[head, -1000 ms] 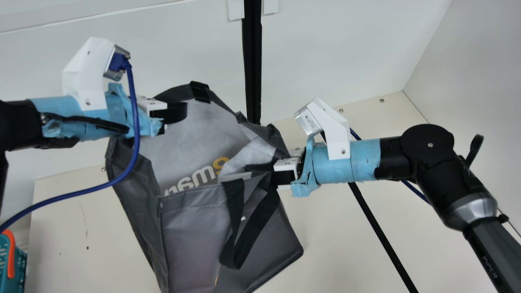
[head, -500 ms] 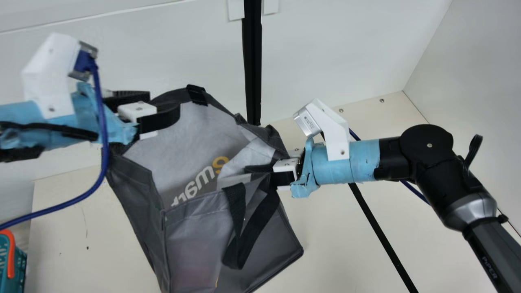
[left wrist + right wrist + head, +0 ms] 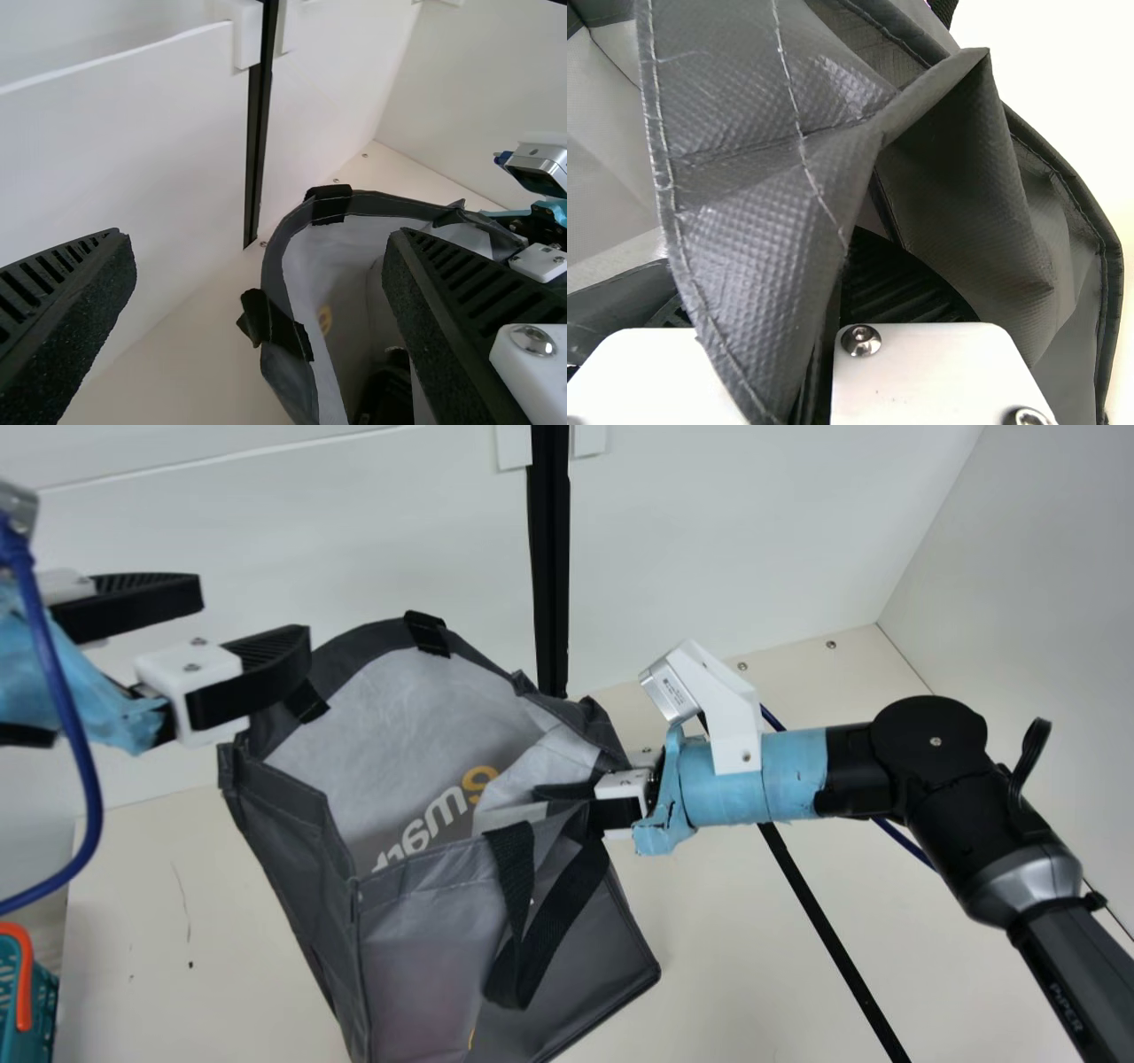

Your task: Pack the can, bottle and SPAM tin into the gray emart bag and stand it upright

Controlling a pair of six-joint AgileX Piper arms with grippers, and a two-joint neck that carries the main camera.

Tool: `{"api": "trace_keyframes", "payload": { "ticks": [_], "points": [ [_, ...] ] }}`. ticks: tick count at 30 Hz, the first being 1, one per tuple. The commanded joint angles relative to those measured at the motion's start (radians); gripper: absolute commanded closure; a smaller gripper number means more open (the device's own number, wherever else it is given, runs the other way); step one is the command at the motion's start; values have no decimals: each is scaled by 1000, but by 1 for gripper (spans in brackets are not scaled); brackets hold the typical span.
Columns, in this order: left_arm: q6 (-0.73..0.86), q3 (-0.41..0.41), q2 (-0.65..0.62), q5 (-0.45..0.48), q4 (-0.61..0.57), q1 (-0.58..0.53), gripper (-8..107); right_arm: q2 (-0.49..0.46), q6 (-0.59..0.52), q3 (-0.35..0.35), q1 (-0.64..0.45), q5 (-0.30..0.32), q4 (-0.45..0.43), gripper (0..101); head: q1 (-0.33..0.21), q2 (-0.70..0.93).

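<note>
Main view has the left gripper [image 3: 256, 615] spread open just left of the gray emart bag [image 3: 292, 819]; at the bag's right, the right arm [image 3: 793, 775] runs level from its bend, right gripper [image 3: 580, 802] clamped on the rim. Left wrist view adds something dark [image 3: 386, 391] inside the bag.

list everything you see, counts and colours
emart bag: 1, gray, centre
strap loop: 1, black, bag's front
unclear item: 1, dark, inside bag
basket: 1, teal, lower left
strips: 2, black, wall and table
table: 1, cream, below bag
cables: 2, blue, near the arms
wrist cameras: 2, silver, each arm
arms: 2, black and blue, either side
left pincer: 1, black, open beside bag rim
right pincer: 1, black, shut on bag edge
</note>
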Motion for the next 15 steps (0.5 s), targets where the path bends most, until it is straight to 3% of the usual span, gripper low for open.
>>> {"api": "trace_keyframes", "payload": {
  "ticks": [1, 7, 15],
  "points": [
    [-2, 5, -13, -3, 37, 13, 9, 0, 0, 0, 0, 0, 0, 101, -23, -1],
    [-42, 42, -69, -22, 192, 47, 9, 0, 0, 0, 0, 0, 0, 101, -23, -1],
    [-137, 118, -147, -38, 504, 41, 9, 0, 0, 0, 0, 0, 0, 101, -23, -1]
  ]
}}
